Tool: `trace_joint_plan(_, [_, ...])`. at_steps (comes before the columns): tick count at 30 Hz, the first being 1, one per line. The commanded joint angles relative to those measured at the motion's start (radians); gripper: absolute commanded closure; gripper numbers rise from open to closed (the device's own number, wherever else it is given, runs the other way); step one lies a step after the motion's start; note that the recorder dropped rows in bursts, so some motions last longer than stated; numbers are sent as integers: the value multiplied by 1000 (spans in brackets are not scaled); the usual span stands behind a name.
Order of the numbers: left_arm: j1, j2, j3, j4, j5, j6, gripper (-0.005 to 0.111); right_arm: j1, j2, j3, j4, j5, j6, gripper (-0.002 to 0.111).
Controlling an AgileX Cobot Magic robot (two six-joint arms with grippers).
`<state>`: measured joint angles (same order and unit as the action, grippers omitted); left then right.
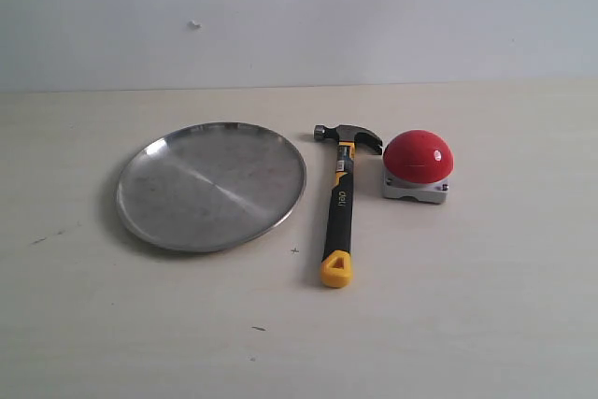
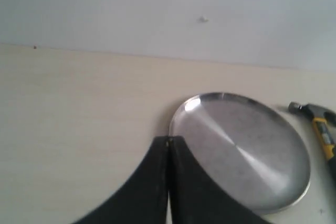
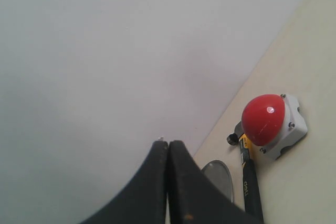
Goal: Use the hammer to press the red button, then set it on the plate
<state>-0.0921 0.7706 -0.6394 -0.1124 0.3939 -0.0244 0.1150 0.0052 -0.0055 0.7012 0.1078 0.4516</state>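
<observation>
Right wrist view is showing me the right gripper pressed together and empty, with the hammer lying beyond its tips beside the red button. In the exterior view the hammer is lying just right of centre, head up-frame, handle running down. The left gripper, also closed, is facing the plate; I'm judging the right arm nearer.

Exterior faces wall from above, wrist views low, sharing plate

Tight gap between hammer and red button
</observation>
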Motion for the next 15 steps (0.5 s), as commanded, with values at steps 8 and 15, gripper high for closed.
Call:
trace_joint_plan(8, [-6, 489, -500, 127, 575, -51, 107, 1, -5, 5, -2, -3, -3, 108])
trace_joint_plan(15, [-178, 741, -737, 126, 790, -201, 82, 1, -5, 5, -2, -3, -3, 108])
